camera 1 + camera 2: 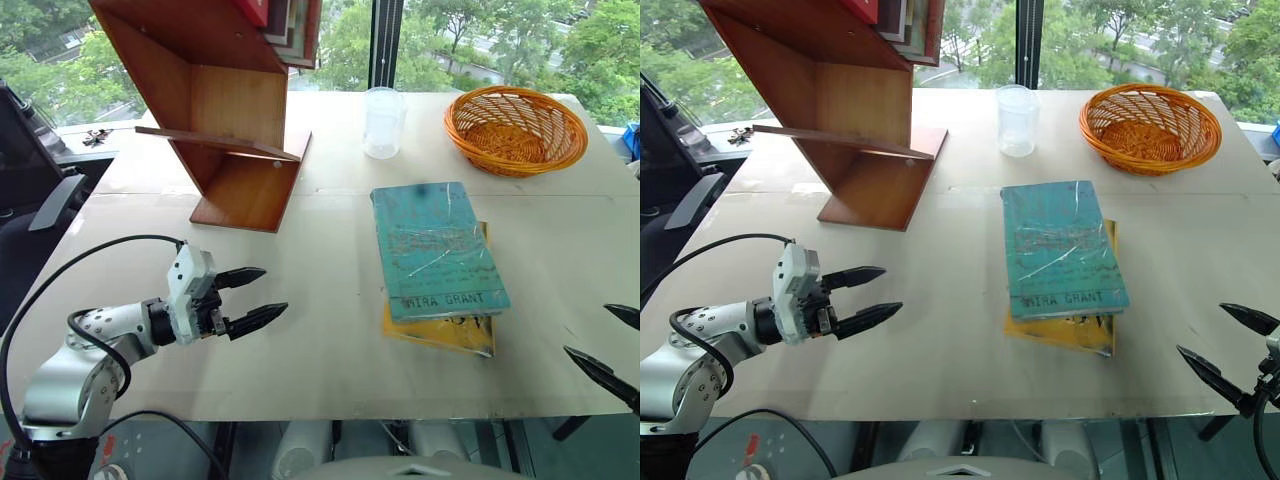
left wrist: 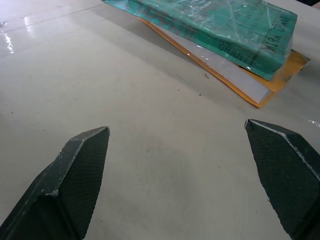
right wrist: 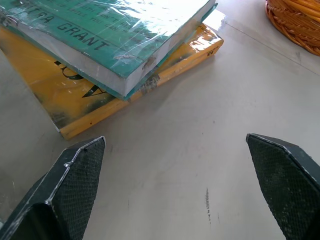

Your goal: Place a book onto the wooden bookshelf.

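The left gripper (image 1: 250,297) hangs over the near-left part of the table (image 1: 330,340) with its two black fingers spread wide and nothing between them, aimed rightward and a little down toward the stack of books; the spread suits an approach, since the fingers must straddle a book's thickness before closing. The right gripper (image 1: 1230,350) waits at the near-right edge of the table, likewise splayed and empty, its tips turned leftward at the same stack, so the two hands flank the books from either side, which I take as readiness for a pinch by one or both arms. Between them, right of centre, lies the book (image 1: 436,250), teal-blue under glossy wrap, flat on its back with the lettered edge toward the robot. It rests askew on a yellow book (image 1: 445,330), whose near edge and right margin peek out beneath it; being the top of the pile leaves its edges lifted off the table and easier to get a finger under. Neither gripper touches it. Farther off at the left stands the wooden bookshelf (image 1: 225,110), tilted, with a thin middle board jutting out and a few books already leaning in its upper bay. A clear plastic cup (image 1: 384,122) and an orange wicker basket (image 1: 515,128) sit at the far side, well apart from the likely path from stack to shelf. The task looks not yet begun.
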### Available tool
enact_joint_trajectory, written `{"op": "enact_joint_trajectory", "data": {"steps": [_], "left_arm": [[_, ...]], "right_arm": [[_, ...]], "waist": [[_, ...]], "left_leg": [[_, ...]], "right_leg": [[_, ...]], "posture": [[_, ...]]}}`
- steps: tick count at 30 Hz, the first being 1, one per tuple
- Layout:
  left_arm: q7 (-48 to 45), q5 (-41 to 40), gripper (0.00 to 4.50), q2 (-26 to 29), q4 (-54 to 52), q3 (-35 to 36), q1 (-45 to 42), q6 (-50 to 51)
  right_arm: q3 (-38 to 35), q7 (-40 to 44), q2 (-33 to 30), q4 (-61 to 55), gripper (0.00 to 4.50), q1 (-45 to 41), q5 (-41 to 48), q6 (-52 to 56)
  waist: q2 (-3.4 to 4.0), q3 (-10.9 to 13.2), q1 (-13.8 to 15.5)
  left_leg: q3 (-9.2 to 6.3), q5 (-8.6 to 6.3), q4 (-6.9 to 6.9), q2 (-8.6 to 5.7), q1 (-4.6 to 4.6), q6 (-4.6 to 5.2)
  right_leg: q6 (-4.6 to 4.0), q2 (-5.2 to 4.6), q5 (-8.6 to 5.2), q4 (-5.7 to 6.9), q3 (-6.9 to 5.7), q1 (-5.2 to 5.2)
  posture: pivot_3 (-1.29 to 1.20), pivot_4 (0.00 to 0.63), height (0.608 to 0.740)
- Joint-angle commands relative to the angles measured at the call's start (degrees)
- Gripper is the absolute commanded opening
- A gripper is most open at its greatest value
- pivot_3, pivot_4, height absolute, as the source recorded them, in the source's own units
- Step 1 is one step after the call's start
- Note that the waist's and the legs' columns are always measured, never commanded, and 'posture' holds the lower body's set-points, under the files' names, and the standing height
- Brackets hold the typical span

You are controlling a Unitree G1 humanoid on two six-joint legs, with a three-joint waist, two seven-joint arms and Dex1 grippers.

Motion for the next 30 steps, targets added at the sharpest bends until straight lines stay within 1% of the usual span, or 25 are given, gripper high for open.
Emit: {"op": "enact_joint_trajectory", "data": {"steps": [1, 6, 8, 9, 11, 13, 14, 18, 20, 24, 27, 30], "left_arm": [[0.2, -0.5, 4.46, 0.3, -1.3, 0.9, -1.2, -0.7], [0.2, -1.0, 4.46, -0.6, -1.0, -0.6, -4.8, -0.5], [-0.4, -0.8, 4.46, -0.7, -1.2, -1.1, -5.7, -1.0], [-0.7, -1.0, 4.5, -0.8, -1.5, -1.4, -6.2, -1.0], [-0.9, -1.0, 4.5, -0.7, -2.5, -2.1, -6.9, -1.2], [-0.9, -1.7, 4.5, -0.6, -3.5, -2.3, -7.3, -0.6], [-0.8, -1.9, 4.5, -0.7, -3.8, -2.4, -7.4, -0.3], [-0.6, -1.8, 4.5, -0.4, -5.5, -3.0, -7.4, 0.2], [-0.3, -1.9, 4.5, -0.4, -5.7, -3.1, -7.4, 0.3], [0.5, -2.1, 4.5, -0.5, -5.7, -2.7, -7.4, 0.5], [0.4, -2.0, 4.5, -0.4, -5.6, -2.6, -7.0, 0.3], [0.7, -2.2, 4.5, -0.4, -5.8, -2.3, -6.7, 0.4]], "right_arm": [[0.0, -1.7, -0.8, -1.3, 4.5, -0.2, 0.2, -0.4], [3.2, -6.7, -2.0, -3.1, 4.5, -3.0, -0.4, 3.7], [4.3, -7.9, -3.2, -3.0, 4.5, -4.6, 2.8, 8.4], [4.7, -8.7, -3.9, -2.9, 3.94, -5.9, 5.0, 11.3], [6.5, -11.5, -5.1, -2.5, 3.19, -9.1, 5.2, 14.6], [8.7, -14.0, -6.1, -3.1, 2.3, -12.7, 5.0, 16.6], [9.4, -14.9, -6.5, -3.3, 1.68, -13.9, 5.2, 17.6], [19.1, -23.2, -9.9, -1.6, 0.02, -26.7, -0.4, 22.5], [22.1, -25.8, -10.6, -0.9, 0.02, -31.1, -1.6, 25.5], [32.2, -28.8, -12.5, 3.7, 0.02, -40.8, -7.3, 27.9], [38.4, -28.1, -12.9, 7.5, 0.02, -45.5, -10.5, 27.0], [42.0, -25.7, -12.8, 8.7, 0.02, -47.7, -11.3, 25.4]], "waist": [[0.0, 0.0, 0.0], [0.04, 0.0, 0.0], [0.07, 0.0, 0.0], [0.07, 0.0, 0.0], [0.08, 0.1, -0.1], [0.09, 0.1, -0.1], [0.11, 0.1, -0.1], [0.16, 0.1, -0.3], [0.15, 0.1, -0.3], [0.15, 0.1, 0.1], [0.16, 0.2, -0.1], [0.16, 0.2, -0.1]], "left_leg": [[0.0, 0.0, 0.0, 0.0, 0.0, 0.0], [-0.01, 0.0, 0.02, 0.0, 0.0, 0.0], [0.0, 0.0, 0.0, -0.01, 0.0, 0.0], [0.0, 0.0, 0.0, -0.01, -0.01, 0.0], [0.02, 0.0, -0.01, -0.01, -0.02, 0.0], [0.03, 0.0, 0.0, -0.01, -0.02, 0.0], [0.03, 0.0, -0.01, -0.01, -0.01, 0.0], [0.08, 0.0, 0.0, -0.02, -0.02, 0.0], [0.14, 0.0, 0.01, -0.03, 0.0, 0.0], [0.02, 0.02, 0.01, -0.05, -0.14, -0.02], [0.05, 0.02, 0.01, -0.06, -0.19, -0.03], [0.05, 0.02, -0.01, -0.06, -0.24, -0.03]], "right_leg": [[0.0, 0.0, 0.0, 0.0, 0.0, 0.0], [-0.01, 0.0, 0.0, 0.01, -0.01, 0.0], [-0.01, 0.0, 0.0, 0.0, 0.0, 0.0], [0.0, 0.01, 0.0, 0.0, -0.01, 0.0], [0.0, 0.01, 0.01, -0.01, -0.01, -0.01], [0.0, 0.02, 0.01, -0.01, 0.0, -0.02], [0.0, 0.02, 0.01, 0.0, 0.0, -0.01], [0.01, 0.04, 0.02, -0.01, 0.03, -0.02], [0.01, 0.05, 0.02, 0.01, 0.07, -0.02], [0.2, 0.07, 0.13, 0.0, -0.05, -0.12], [0.21, 0.06, 0.14, -0.03, -0.04, -0.16], [0.22, 0.05, 0.14, -0.07, -0.05, -0.2]], "posture": [[0.0, 0.15, 0.74], [0.0, 0.15, 0.74], [0.0, 0.15, 0.74], [0.0, 0.15, 0.74], [0.0, 0.15, 0.74], [0.0, 0.15, 0.74], [0.0, 0.15, 0.74], [0.0, 0.15, 0.74], [0.0, 0.15, 0.74], [0.0, 0.15, 0.74], [0.0, 0.15, 0.74], [0.0, 0.15, 0.74]]}}
